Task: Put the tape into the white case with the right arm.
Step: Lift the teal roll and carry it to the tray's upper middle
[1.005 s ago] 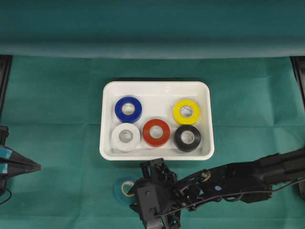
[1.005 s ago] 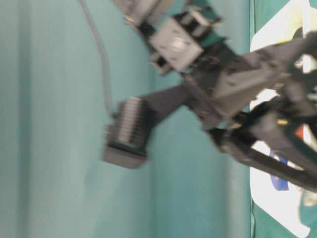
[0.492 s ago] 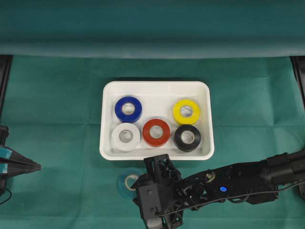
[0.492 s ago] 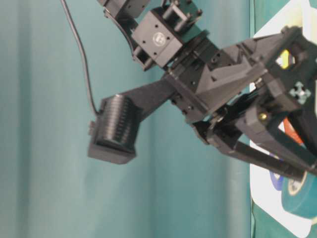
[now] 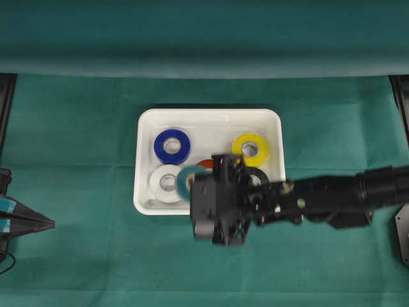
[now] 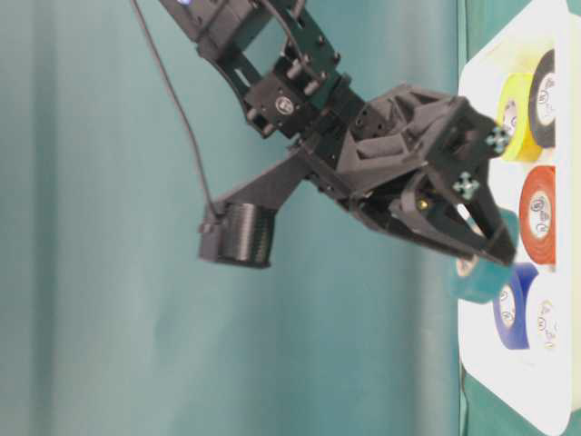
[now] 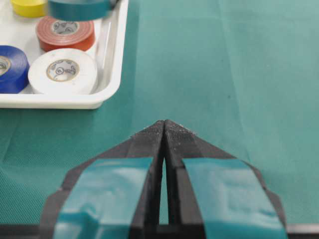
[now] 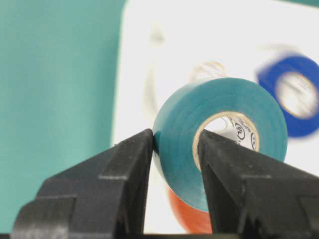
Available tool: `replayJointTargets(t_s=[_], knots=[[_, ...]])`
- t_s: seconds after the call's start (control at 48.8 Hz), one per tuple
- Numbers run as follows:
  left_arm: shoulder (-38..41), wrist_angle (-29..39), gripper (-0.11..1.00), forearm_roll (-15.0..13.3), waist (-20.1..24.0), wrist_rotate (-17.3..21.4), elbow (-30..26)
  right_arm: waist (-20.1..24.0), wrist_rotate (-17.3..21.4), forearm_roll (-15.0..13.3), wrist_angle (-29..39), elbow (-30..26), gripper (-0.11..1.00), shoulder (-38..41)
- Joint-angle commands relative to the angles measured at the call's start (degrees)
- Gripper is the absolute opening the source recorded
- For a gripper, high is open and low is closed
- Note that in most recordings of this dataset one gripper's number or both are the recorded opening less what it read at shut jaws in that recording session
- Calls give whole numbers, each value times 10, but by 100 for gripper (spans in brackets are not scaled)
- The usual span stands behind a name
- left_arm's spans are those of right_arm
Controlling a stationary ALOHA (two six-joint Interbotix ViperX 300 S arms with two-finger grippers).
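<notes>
A: Teal tape roll (image 8: 219, 139), where is it?

B: Pinched in the right gripper (image 8: 174, 149), one finger on the outer wall, the other through the core. Held roughly flat, off the cloth, above the front edge of the white case (image 5: 146, 121), over the gap between the white roll (image 5: 165, 183) and the red roll (image 6: 537, 213).

A: Other contents of the case?

B: Blue roll (image 5: 172, 146) at back left, yellow roll (image 5: 250, 148) at back right, white front left, red front middle mostly hidden by the arm, black roll (image 6: 547, 86) front right partly hidden too. All lie flat.

A: Right arm (image 5: 332, 199)?

B: Reaches in from the right edge of the green cloth (image 5: 77, 141), wrist over the case's front rim.

A: Left gripper (image 7: 164, 130)?

B: Fingers pressed together, nothing between them, light-blue strips on them. Parked at the left edge of the cloth, well apart from the case.
</notes>
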Motion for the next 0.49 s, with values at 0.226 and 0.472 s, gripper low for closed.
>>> replayJointTargets(t_s=[0.226,0.472], knots=[[5,-5,0,0,1,0,-7,-98,-30,-4,-75,16,2,-24],[5,-5,0,0,1,0,-7,-116,-40,-4,-90,23,2,-23]])
